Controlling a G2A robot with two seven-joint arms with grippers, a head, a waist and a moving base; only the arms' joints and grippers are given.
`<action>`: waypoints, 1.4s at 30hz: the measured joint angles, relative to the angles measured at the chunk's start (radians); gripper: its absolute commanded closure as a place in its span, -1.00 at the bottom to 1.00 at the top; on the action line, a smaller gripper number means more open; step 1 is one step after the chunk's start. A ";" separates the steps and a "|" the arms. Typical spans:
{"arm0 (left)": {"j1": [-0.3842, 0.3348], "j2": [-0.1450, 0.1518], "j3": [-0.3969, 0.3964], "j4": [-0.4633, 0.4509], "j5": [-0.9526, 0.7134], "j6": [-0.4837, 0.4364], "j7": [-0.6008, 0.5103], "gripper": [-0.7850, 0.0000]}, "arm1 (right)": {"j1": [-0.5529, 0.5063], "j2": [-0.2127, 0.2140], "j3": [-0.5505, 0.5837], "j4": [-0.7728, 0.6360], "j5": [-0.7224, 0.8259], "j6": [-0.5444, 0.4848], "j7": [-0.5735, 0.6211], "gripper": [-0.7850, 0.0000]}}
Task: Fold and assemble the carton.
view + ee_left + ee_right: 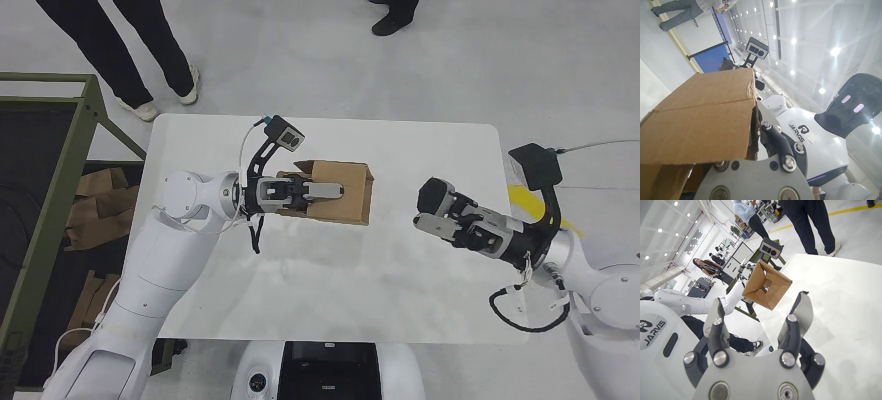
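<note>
The brown carton (pixel 340 190) is held above the white table (pixel 330 290), near its far middle. My left gripper (pixel 322 190) is shut on one of its walls; in the left wrist view a dark finger (pixel 776 136) presses the outside of the cardboard wall (pixel 702 117), and the other finger is hidden by the cardboard. The carton's open end (pixel 766 287) faces my right arm, with inner flaps folded in at its far end. My right gripper (pixel 761 306) is open and holds nothing. It hovers over the table's right side (pixel 424 210), a short gap from the carton.
A green metal rack (pixel 50 150) with flat cardboard pieces (pixel 100 200) stands left of the table. People's legs (pixel 150 60) are beyond the far edge. A yellow object (pixel 530 200) lies at the right edge. The table's near half is bare.
</note>
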 measured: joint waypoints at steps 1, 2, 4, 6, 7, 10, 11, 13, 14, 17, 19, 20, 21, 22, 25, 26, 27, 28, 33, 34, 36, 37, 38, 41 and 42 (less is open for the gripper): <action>0.000 0.000 0.000 0.000 0.000 0.000 0.000 1.00 | 0.000 0.000 0.000 0.000 0.000 0.000 0.000 -1.00; 0.000 0.000 0.000 0.000 0.000 0.000 0.000 1.00 | 0.000 0.000 0.000 0.000 0.000 0.000 0.000 -1.00; 0.000 0.000 0.000 0.000 0.000 0.000 0.000 1.00 | 0.000 0.000 0.000 0.000 0.000 0.000 0.000 -1.00; 0.000 0.000 0.000 0.000 0.000 0.000 0.000 1.00 | 0.000 0.000 0.000 0.000 0.000 0.000 0.000 -1.00; 0.000 0.000 0.000 0.000 0.000 0.000 0.000 1.00 | 0.000 0.000 0.000 0.000 0.000 0.000 0.000 -1.00; 0.005 0.000 0.004 -0.005 0.006 0.003 0.008 1.00 | 0.000 0.000 0.000 0.000 0.000 0.000 0.000 -1.00; 0.005 0.000 0.007 -0.010 0.024 0.002 0.009 1.00 | 0.000 0.000 0.000 -0.001 -0.001 0.001 -0.002 -1.00; -0.003 0.002 0.010 -0.011 0.056 -0.001 -0.002 1.00 | -0.002 0.000 -0.004 -0.006 -0.016 0.006 -0.014 -1.00; -0.013 0.002 0.011 -0.008 0.074 -0.007 -0.014 1.00 | -0.003 -0.001 -0.007 -0.008 -0.026 0.009 -0.021 -1.00; -0.052 0.005 0.014 0.000 0.132 -0.032 -0.059 1.00 | -0.010 -0.001 -0.002 -0.006 -0.026 -0.012 -0.034 -1.00; -0.082 0.007 0.019 0.006 0.180 -0.046 -0.091 1.00 | -0.021 -0.001 0.011 -0.002 -0.015 -0.040 -0.040 -1.00; -0.102 0.008 0.024 0.010 0.224 -0.054 -0.110 1.00 | -0.031 0.000 0.026 0.000 -0.007 -0.057 -0.046 -1.00; -0.117 0.008 0.030 0.015 0.245 -0.060 -0.121 1.00 | -0.041 0.000 0.038 0.000 0.000 -0.070 -0.052 -1.00; -0.133 0.008 0.035 0.020 0.258 -0.067 -0.132 1.00 | -0.051 0.000 0.051 0.000 0.006 -0.082 -0.057 -1.00; -0.193 0.006 0.063 0.039 0.315 -0.111 -0.183 1.00 | -0.093 0.001 0.099 -0.003 0.023 -0.117 -0.069 -1.00; -0.216 0.004 0.076 0.048 0.327 -0.127 -0.203 1.00 | -0.110 0.001 0.118 -0.004 0.032 -0.128 -0.067 -1.00; -0.234 0.003 0.086 0.056 0.334 -0.136 -0.215 1.00 | -0.122 0.002 0.132 -0.004 0.039 -0.134 -0.063 -1.00; -0.252 0.002 0.096 0.061 0.345 -0.140 -0.221 1.00 | -0.134 0.002 0.145 -0.004 0.043 -0.137 -0.060 -1.00; -0.342 0.007 0.169 0.045 0.423 -0.133 -0.227 1.00 | -0.189 0.003 0.202 -0.017 0.065 -0.141 -0.050 -1.00; -0.354 0.010 0.181 0.041 0.441 -0.134 -0.226 1.00 | -0.192 0.004 0.205 -0.018 0.066 -0.140 -0.049 -1.00; -0.367 0.017 0.197 0.038 0.462 -0.141 -0.220 1.00 | -0.192 0.004 0.205 -0.018 0.066 -0.140 -0.049 -1.00; -0.367 0.017 0.198 0.038 0.463 -0.141 -0.219 1.00 | -0.191 0.004 0.205 -0.018 0.066 -0.140 -0.049 -1.00; -0.366 0.017 0.197 0.039 0.462 -0.142 -0.219 1.00 | -0.191 0.004 0.205 -0.018 0.066 -0.140 -0.049 -1.00; -0.366 0.017 0.197 0.039 0.461 -0.141 -0.219 1.00 | -0.191 0.004 0.205 -0.018 0.066 -0.140 -0.049 -1.00; -0.366 0.017 0.197 0.039 0.461 -0.141 -0.219 1.00 | -0.191 0.004 0.205 -0.018 0.066 -0.140 -0.049 -1.00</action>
